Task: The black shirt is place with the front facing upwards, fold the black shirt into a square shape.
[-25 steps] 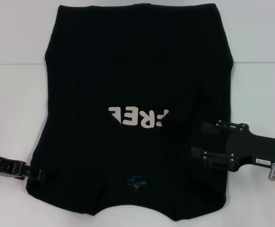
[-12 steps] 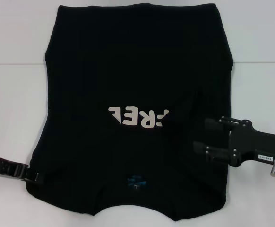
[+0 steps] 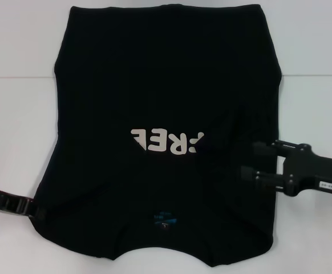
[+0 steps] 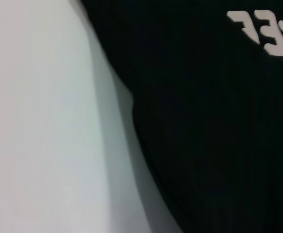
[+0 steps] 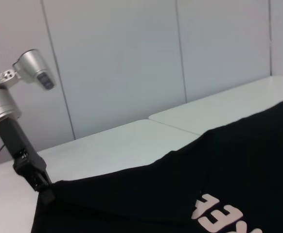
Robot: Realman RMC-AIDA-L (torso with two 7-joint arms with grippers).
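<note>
Black shirt point(image 3: 166, 103) flat on table point(image 3: 17, 114), between tools. Left tool point(image 3: 39, 211) at shirt edge, grip unclear. Right tool point(image 3: 252, 161) spread apart over opposite edge.

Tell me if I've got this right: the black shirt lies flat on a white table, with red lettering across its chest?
Not quite. The lettering on the black shirt is off-white, not red, as the head view shows. The rest holds: it lies flat on the white table.
</note>
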